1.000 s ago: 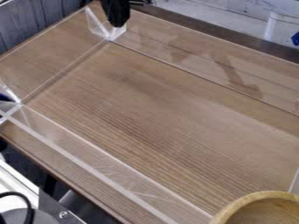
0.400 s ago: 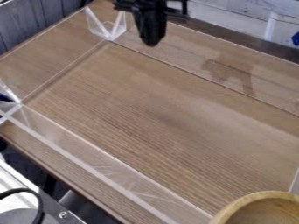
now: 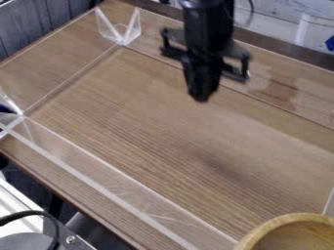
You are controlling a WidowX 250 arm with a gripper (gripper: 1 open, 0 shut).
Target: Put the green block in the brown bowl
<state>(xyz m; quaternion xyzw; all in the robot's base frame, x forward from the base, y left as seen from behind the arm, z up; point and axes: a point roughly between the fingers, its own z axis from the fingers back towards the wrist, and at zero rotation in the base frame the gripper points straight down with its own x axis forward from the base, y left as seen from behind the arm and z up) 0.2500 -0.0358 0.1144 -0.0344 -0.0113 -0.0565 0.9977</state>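
Pincer (image 3: 200, 90) clenched; whether it grips the green block, cannot tell, no green seen. Since the earlier views it has advanced from the far edge over the tabletop (image 3: 156, 132), apparently toward the bowl (image 3: 295, 232) at the near right corner. Transfer likely underway. No legible labels.

Clear plastic panels (image 3: 107, 195) along wood-grain tabletop (image 3: 144, 127).

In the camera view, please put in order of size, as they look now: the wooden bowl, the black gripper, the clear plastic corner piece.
1. Gripper, largest
2. Bowl, partly cut off by the frame
3. Clear corner piece, smallest
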